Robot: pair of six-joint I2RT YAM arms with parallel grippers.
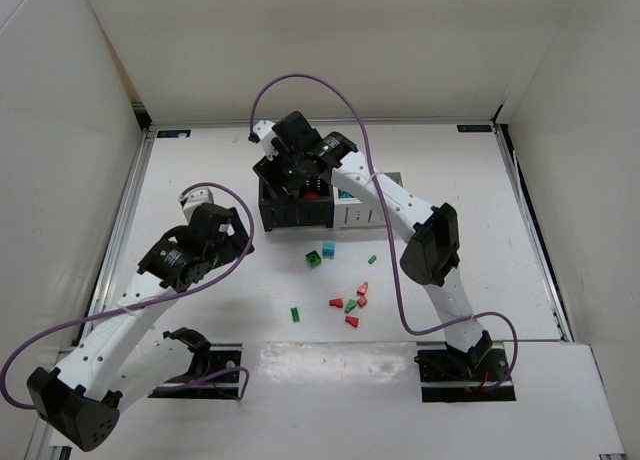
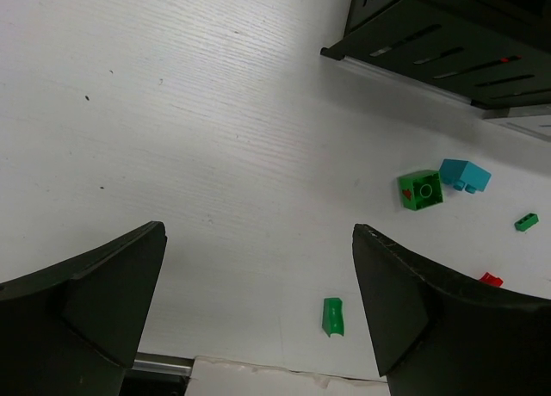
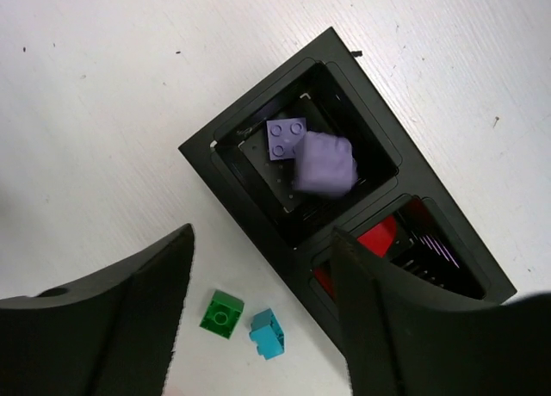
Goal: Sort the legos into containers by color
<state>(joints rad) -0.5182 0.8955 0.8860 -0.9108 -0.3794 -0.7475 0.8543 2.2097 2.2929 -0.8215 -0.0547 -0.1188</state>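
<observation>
The containers stand mid-table: two black bins (image 1: 292,212) on the left and white bins (image 1: 360,214) on the right. My right gripper (image 1: 300,178) hovers over the black bins, open and empty (image 3: 263,241). Below it, the left black bin (image 3: 225,151) holds a flat purple brick (image 3: 286,139) and a blurred purple brick (image 3: 325,164). The bin beside it holds red pieces (image 3: 379,238). My left gripper (image 1: 238,236) is open and empty (image 2: 258,241) above the table, left of a small green piece (image 2: 333,316). A green brick (image 2: 420,190) and a teal brick (image 2: 465,175) lie in front of the bins.
Loose legos lie in front of the bins: a green brick (image 1: 313,260), a teal brick (image 1: 328,250), a small green piece (image 1: 372,259), another green piece (image 1: 295,313), and a cluster of red pieces (image 1: 361,301) with a green one (image 1: 350,306). White walls enclose the table.
</observation>
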